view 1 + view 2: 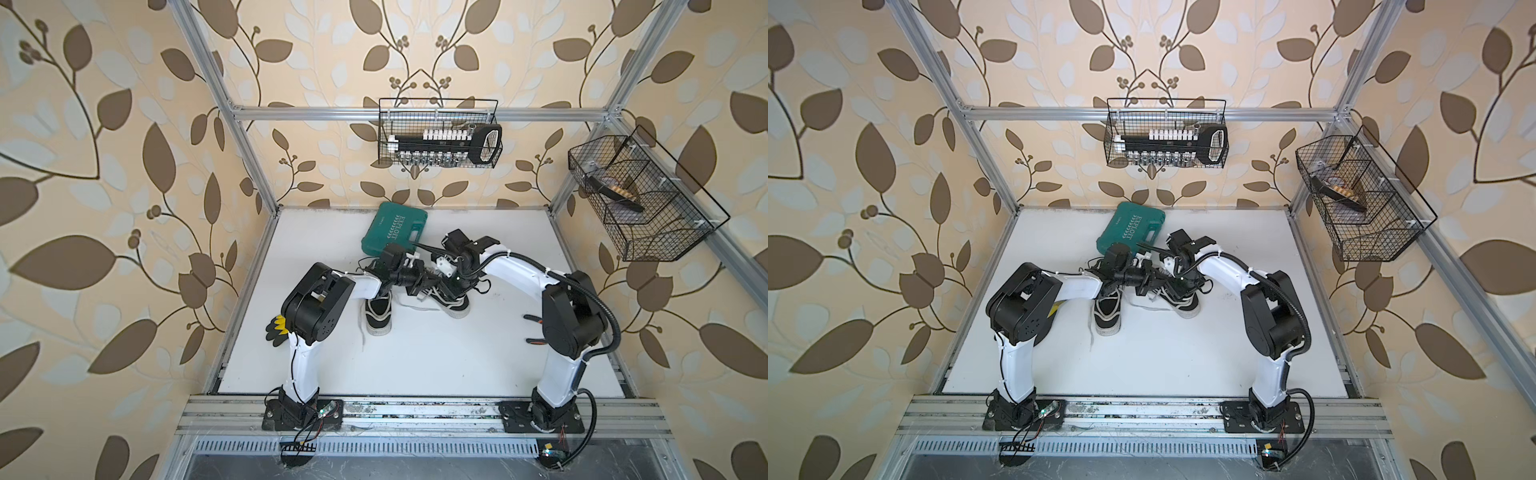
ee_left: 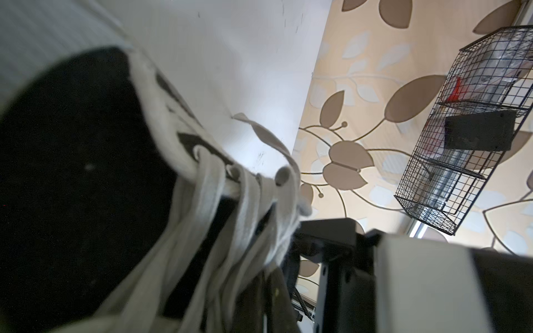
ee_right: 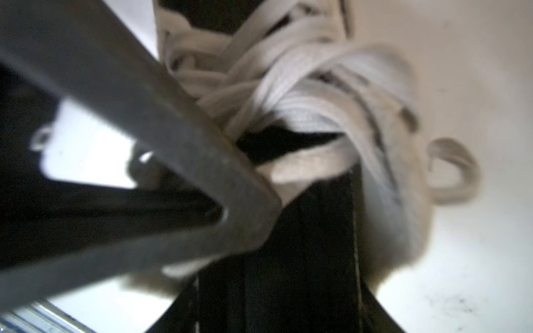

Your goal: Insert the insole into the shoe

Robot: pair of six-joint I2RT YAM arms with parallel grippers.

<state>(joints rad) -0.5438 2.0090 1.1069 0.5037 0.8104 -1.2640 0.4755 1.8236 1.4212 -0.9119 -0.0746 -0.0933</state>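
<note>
My two arms meet over the shoe (image 1: 457, 306); it lies on the white table (image 1: 436, 361) right of centre, only its near end showing from under the grippers in both top views; its laces (image 3: 302, 95) are loose and bunched, and one lace end trails on the table beside it. My left gripper (image 3: 227, 214) is closed, its two grey fingers brought to a point right at the shoe's opening, against the laces; whether anything is pinched between them I cannot tell, for that view is blurred. My right gripper (image 1: 451, 286) comes down on the same shoe just beside the left one; how far its jaws stand apart I cannot tell, since arms and laces hide it from above and its own wrist view is out of focus. The insole I cannot pick out with certainty; a pale flat piece (image 3: 300, 170) shows in the shoe's mouth under the laces, and it may be insole or tongue. The second shoe (image 1: 378, 318) stands to the left, partly under my left forearm, apart from the first; a green tool case (image 1: 397, 227) lies near the table's back edge; a black and yellow glove (image 1: 275, 328) lies at the left edge by my left arm; a wire basket (image 1: 438, 137) hangs on the back wall, another basket (image 1: 648, 208) on the right wall.
</note>
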